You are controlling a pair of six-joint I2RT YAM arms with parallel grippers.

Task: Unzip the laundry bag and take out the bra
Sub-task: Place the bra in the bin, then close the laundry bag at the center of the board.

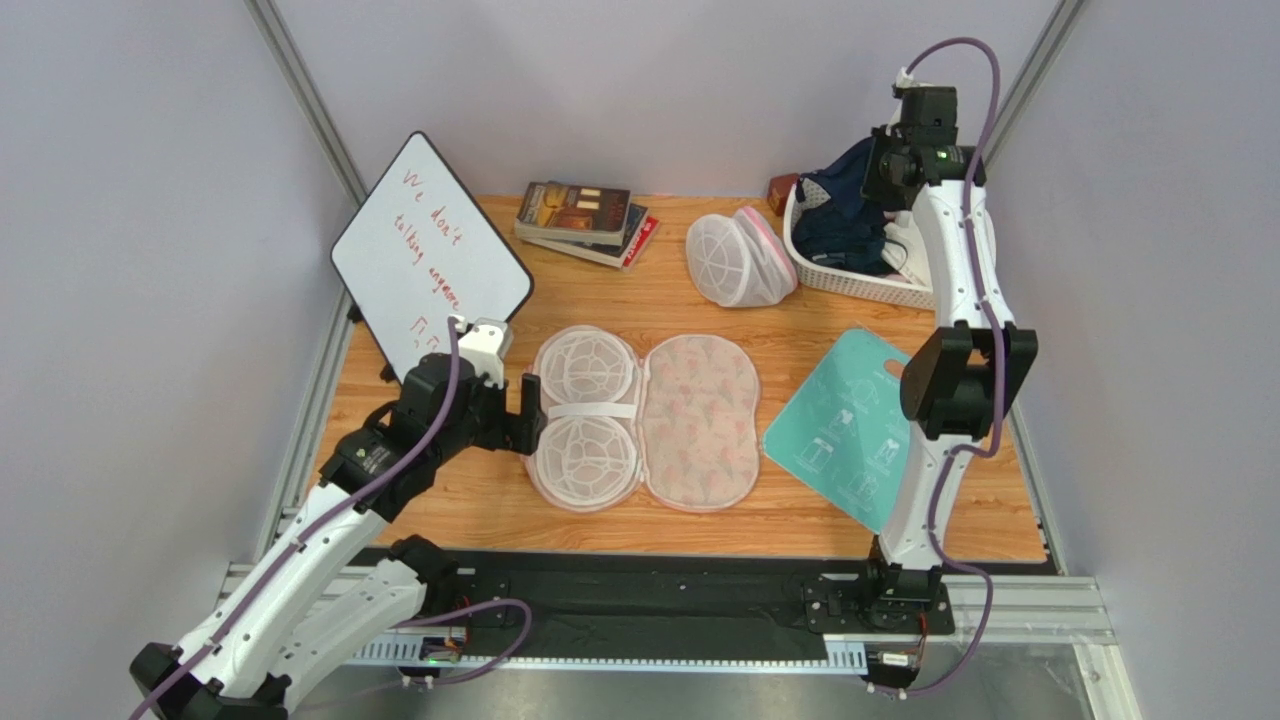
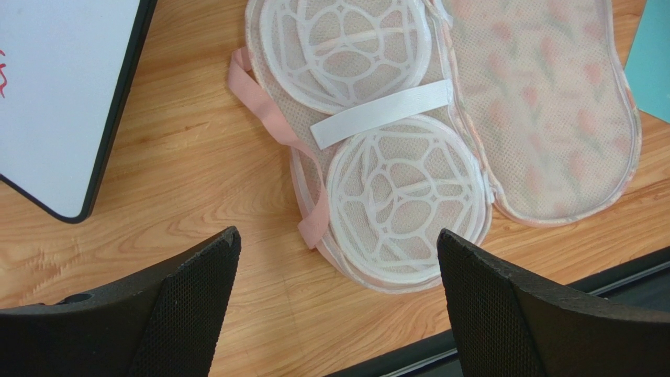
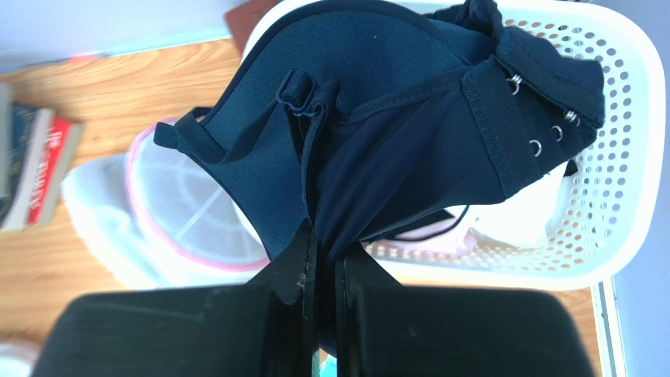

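Note:
The laundry bag [image 1: 699, 420] lies opened flat at mid-table: its floral cream half on the right, its half with two white round cages [image 1: 586, 413] on the left. It also shows in the left wrist view [image 2: 542, 118], with its pink loop strap [image 2: 275, 126] and the cages [image 2: 401, 204]. My left gripper [image 1: 529, 416] [image 2: 338, 236] is open and empty, just left of the bag. My right gripper [image 1: 879, 165] [image 3: 324, 236] is shut on a navy bra [image 3: 377, 118] [image 1: 842, 210], held over the white basket [image 3: 621, 157].
A white mesh dome bag with pink rim [image 1: 736, 258] [image 3: 181, 212] lies left of the basket [image 1: 864, 278]. Stacked books [image 1: 583, 221] sit at the back. A whiteboard [image 1: 428, 248] leans at the left. A teal board [image 1: 849, 420] lies right of the laundry bag.

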